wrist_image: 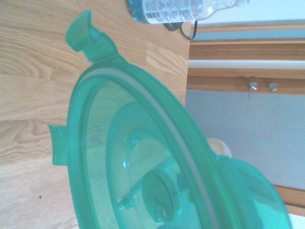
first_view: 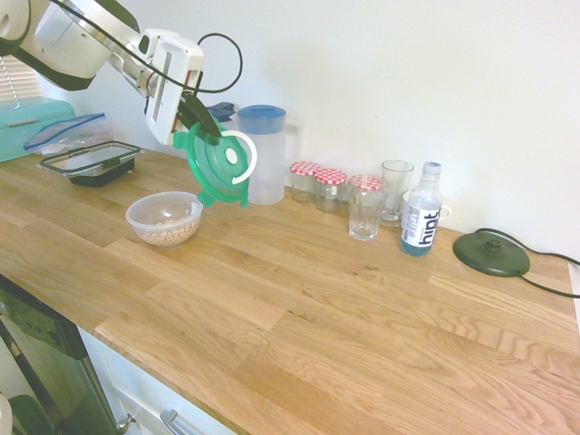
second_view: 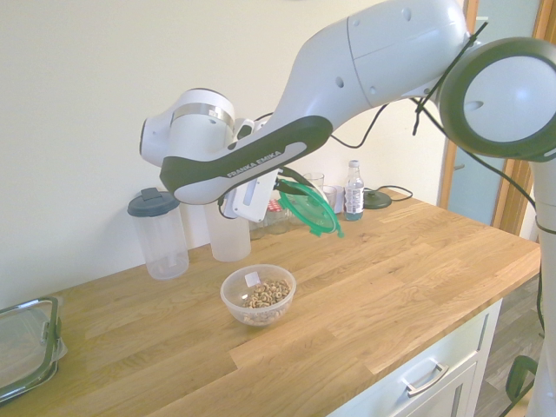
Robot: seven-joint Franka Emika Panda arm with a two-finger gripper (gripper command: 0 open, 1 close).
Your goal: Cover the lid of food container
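The gripper [first_view: 201, 120] is clenched on the lid [first_view: 217, 166], its dark fingers [first_view: 195, 113] pinching the white handle so that the green disc hangs below and slightly ahead of them, tilted rather than level. The lid is off the wooden countertop [first_view: 299, 308], in the air, up and to one side of the food container [first_view: 164, 217] (not directly over it in either exterior view). The container sits upright on the counter with beige cereal bits in its bottom, uncovered. From the second exterior view the lid [second_view: 309, 208] shows nearly edge-on, beyond and above the bowl [second_view: 258, 294]. The wrist view is filled by the lid's [wrist_image: 143, 157] ridged translucent face, with two clip tabs showing against the wood. Behind the lid stands a clear jug [first_view: 264, 154] with a blue top.
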